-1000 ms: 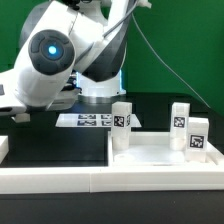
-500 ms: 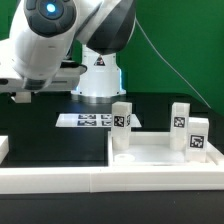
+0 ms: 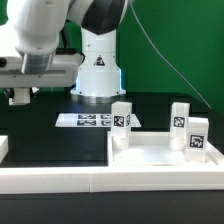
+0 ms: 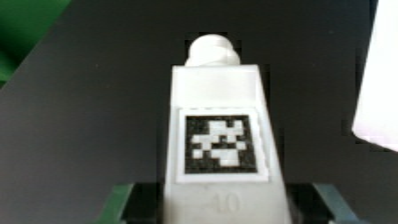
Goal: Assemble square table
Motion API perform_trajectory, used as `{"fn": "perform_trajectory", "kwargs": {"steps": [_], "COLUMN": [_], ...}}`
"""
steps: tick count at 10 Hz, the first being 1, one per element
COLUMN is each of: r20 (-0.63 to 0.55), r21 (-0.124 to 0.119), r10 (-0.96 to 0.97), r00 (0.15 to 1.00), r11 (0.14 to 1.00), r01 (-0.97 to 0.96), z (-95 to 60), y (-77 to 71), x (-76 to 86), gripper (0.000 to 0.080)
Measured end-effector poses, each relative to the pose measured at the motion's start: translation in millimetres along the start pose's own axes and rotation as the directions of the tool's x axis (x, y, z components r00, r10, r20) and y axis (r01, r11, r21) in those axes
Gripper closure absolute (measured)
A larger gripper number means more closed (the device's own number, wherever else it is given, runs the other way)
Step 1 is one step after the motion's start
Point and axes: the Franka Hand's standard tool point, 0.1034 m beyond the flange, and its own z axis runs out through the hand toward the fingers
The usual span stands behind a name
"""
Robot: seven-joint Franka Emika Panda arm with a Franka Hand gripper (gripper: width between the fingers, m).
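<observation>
The exterior view sits low before the table (image 3: 60, 140), facing the arm's base across the tabletop (image 3: 160, 152). The wrist view looks close along a tagged leg (image 4: 221, 125) between the fingers (image 4: 329, 203); both share the table

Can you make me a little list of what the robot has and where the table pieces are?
robot arm: raised over the exterior view's left side
gripper: shut on one white tagged leg
table top: lies on the black surface, exterior view's right
legs on the top: three standing upright
marker board: flat, near the robot's base
</observation>
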Motion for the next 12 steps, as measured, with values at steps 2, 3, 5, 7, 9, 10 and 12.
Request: {"fn": "perform_trajectory", "kwargs": {"steps": [2,3,5,7,9,10,12], "r20": [-0.118,-0.188,-0.291,-0.422,-0.515,-0.540,-0.538], "r21": [-0.006,-0.029,-0.030,-0.040,-0.012,-0.008,0.024], "r10": [0.014,-0.001,-0.006,-0.012,0.030,0.040,0.094], "r00": [0.993,0.982,0.957,0.906,0.857,0.841,0.838], "r11": [1.000,1.000,1.000,0.999,0.999,0.999,0.995], "r01": [-0.015,-0.004,-0.003,-0.006,-0.042,-0.052,-0.096], "z": [-30.5,-40.3,-35.8,-39.1,-51.0,-58.3,-81.9], "y": [-8.0,-11.2,-7.3,-5.4,-13.3,-17.7,-36.6], "x": [11.3,18.7,17.0,21.6,28.2,33.9,50.2], "gripper": [0.0509,0.0509,0.0509,0.0509,0.0509,0.0509,0.0509]}}
